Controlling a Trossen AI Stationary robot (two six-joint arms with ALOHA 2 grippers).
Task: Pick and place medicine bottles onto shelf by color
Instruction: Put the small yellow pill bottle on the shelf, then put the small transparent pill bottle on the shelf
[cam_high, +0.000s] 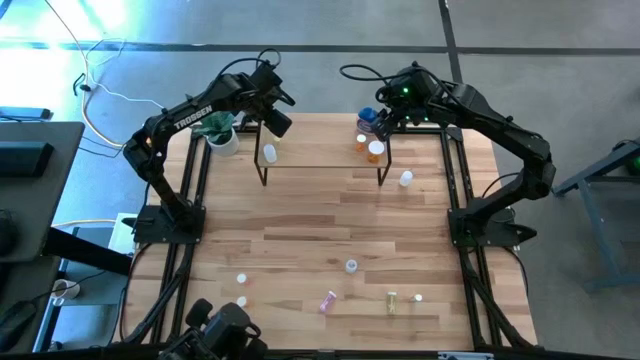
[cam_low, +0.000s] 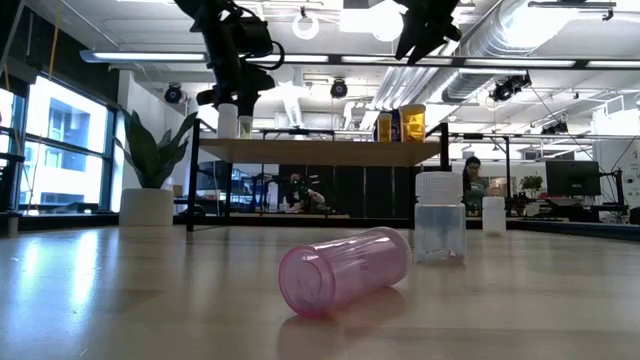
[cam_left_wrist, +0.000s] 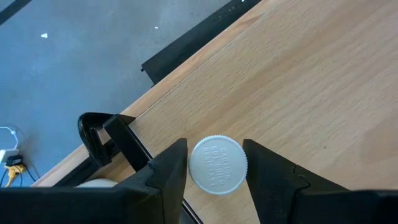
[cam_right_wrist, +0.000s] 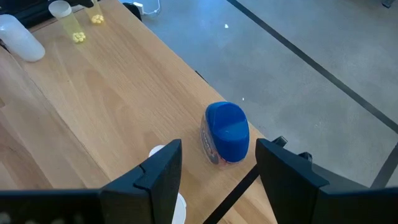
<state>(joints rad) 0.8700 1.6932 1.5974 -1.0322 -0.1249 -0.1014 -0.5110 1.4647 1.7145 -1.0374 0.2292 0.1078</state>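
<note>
The shelf (cam_high: 320, 158) is a small light-wood board on black legs at the table's far side. A white-capped bottle (cam_high: 269, 152) stands on the shelf's left end. My left gripper (cam_high: 272, 130) is open above it, with one finger on either side of the cap (cam_left_wrist: 217, 163). At the shelf's right end stand a blue bottle (cam_right_wrist: 227, 132) and two orange ones (cam_high: 368, 147). My right gripper (cam_right_wrist: 217, 168) hangs open above the blue bottle without touching it. A pink bottle (cam_low: 345, 270) lies on its side near the table's near edge. My left gripper comes from above, pointing down. Its fingers (cam_left_wrist: 177, 163) flank the white cap of the bottle, which stands upright on the shelf. The gaps at both sides are hairline, and I cannot tell whether the fingers touch the cap.
A white plant pot (cam_high: 224, 140) stands just left of the shelf. One white bottle (cam_high: 406, 179) is on the table by the shelf's right leg. Several small bottles sit along the near edge, among them a yellow-green one (cam_high: 391, 300) and a clear one (cam_low: 440, 225). The middle of the table is bare wood.
</note>
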